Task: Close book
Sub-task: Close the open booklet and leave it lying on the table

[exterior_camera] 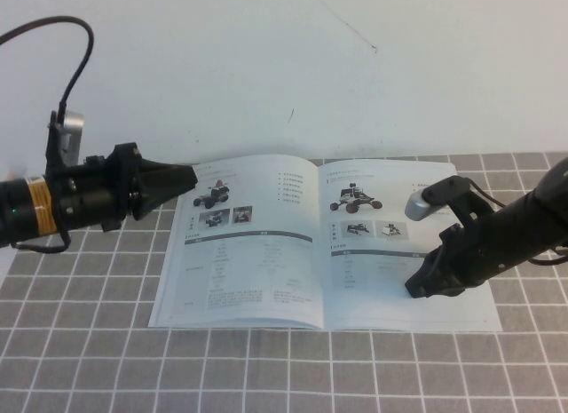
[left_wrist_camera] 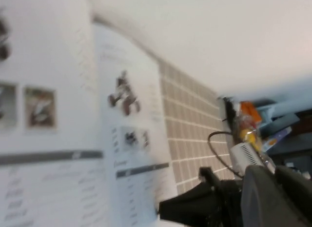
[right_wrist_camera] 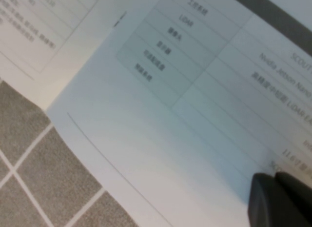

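A thin white book [exterior_camera: 266, 253] lies open and flat on the grey checked cloth, with both printed pages facing up. My left gripper [exterior_camera: 188, 176] is shut, its pointed tip right at the far left corner of the left page. My right gripper [exterior_camera: 415, 289] is shut too, its tip down on the lower part of the right page. In the right wrist view the two dark fingers [right_wrist_camera: 275, 180] sit closed together on the page [right_wrist_camera: 170, 114]. In the left wrist view the book [left_wrist_camera: 63, 114] spreads out beyond my left gripper [left_wrist_camera: 275, 178], and the right arm [left_wrist_camera: 195, 207] rests on it.
The checked cloth [exterior_camera: 89, 360] covers the table around the book, with a white wall behind. Cables trail from both arms. Beyond the table's right side, the left wrist view shows coloured clutter [left_wrist_camera: 251, 119].
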